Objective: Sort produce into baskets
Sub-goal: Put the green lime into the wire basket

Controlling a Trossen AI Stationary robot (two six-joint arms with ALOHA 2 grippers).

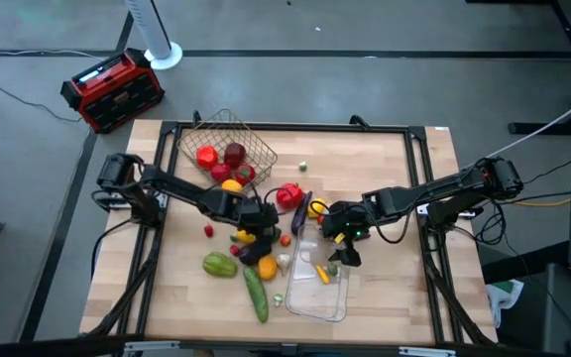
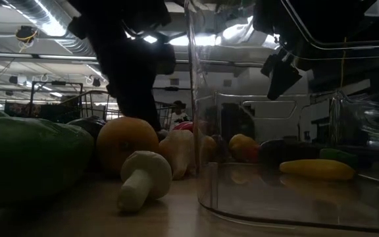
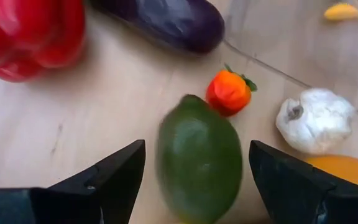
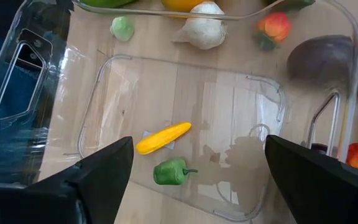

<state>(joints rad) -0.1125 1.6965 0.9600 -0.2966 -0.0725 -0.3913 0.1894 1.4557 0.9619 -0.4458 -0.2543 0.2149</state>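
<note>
1. Two grippers spread: left gripper (image 3: 194, 180) straddling a green fruit (image 3: 199, 158), centre frame, ready to pinch;
2. Right gripper (image 4: 194, 180) wide above clear tray (image 4: 347, 74), lower centre, yellow piece (image 4: 163, 137) inside;
3. Wire basket (image 1: 256, 139) upper left.

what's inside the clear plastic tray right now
Inside the clear plastic tray lie a yellow piece and a small green pepper. Its far edge is hidden by the right gripper, hovering open above.

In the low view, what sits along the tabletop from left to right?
Big dark green vegetable → round orange fruit → white mushroom lying on its side → clear plastic tray holding a long yellow vegetable.
</note>
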